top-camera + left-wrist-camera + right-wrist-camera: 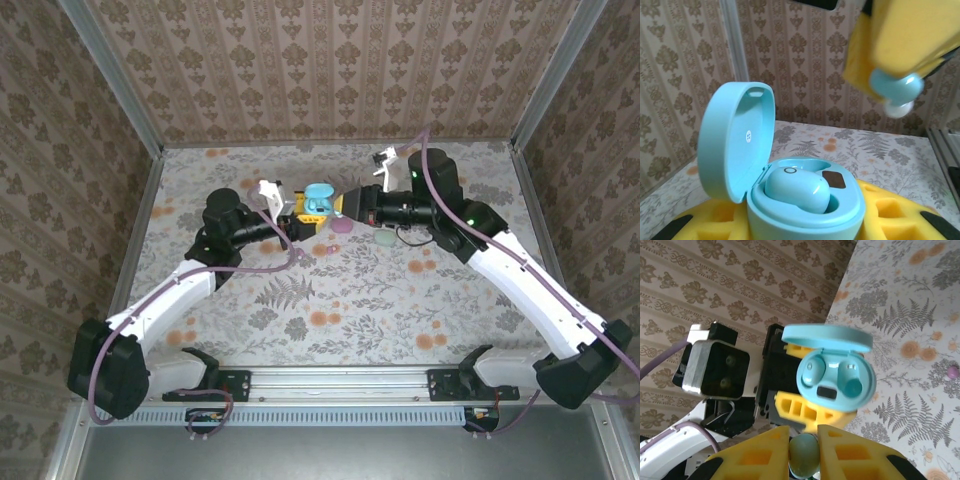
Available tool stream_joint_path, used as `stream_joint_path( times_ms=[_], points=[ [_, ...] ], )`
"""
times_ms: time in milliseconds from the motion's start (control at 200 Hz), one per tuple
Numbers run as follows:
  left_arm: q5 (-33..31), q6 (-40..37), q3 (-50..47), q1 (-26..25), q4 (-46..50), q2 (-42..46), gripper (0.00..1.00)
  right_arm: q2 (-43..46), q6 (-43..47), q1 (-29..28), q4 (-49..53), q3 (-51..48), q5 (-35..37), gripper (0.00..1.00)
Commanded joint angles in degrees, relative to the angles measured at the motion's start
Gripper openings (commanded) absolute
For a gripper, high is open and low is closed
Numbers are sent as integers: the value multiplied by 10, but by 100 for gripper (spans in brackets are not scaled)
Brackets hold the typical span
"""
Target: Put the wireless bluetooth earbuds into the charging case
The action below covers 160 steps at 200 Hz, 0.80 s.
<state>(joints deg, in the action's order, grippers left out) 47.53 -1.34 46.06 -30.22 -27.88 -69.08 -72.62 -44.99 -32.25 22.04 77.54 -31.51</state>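
One earbud already sits in the open blue charging case, which my left gripper clamps. My right gripper pinches the second earbud, the case at nine o'clock of it. Next, I judge, it needs aligning over the empty socket, three o'clock of the seated bud. Floral tabletop; wallpapered walls all round.

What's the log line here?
left jaws: shut on charging case | lid: open | one earbud: seated | right jaws: shut on second earbud
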Motion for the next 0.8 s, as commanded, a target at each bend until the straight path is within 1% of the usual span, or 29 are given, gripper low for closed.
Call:
stream_joint_path(
  times_ms=[0, 195, 545, 795],
  points=[
    [40, -12, 27, -6, -18, -3, 33, -12, -4, -1, -32, 20, -30, 21],
    [52, -3, 34, -10, -14, -3, 33, -21, 8, -1, -28, 26, -23, 21],
    [63, 6, 45, -13, -14, -7, 34, -26, 1, -1, -61, 12, -13, 21],
    [70, 17, 47, -17, -23, -9, 33, -26, 17, -2, -48, 4, 21, 21]
  ],
)
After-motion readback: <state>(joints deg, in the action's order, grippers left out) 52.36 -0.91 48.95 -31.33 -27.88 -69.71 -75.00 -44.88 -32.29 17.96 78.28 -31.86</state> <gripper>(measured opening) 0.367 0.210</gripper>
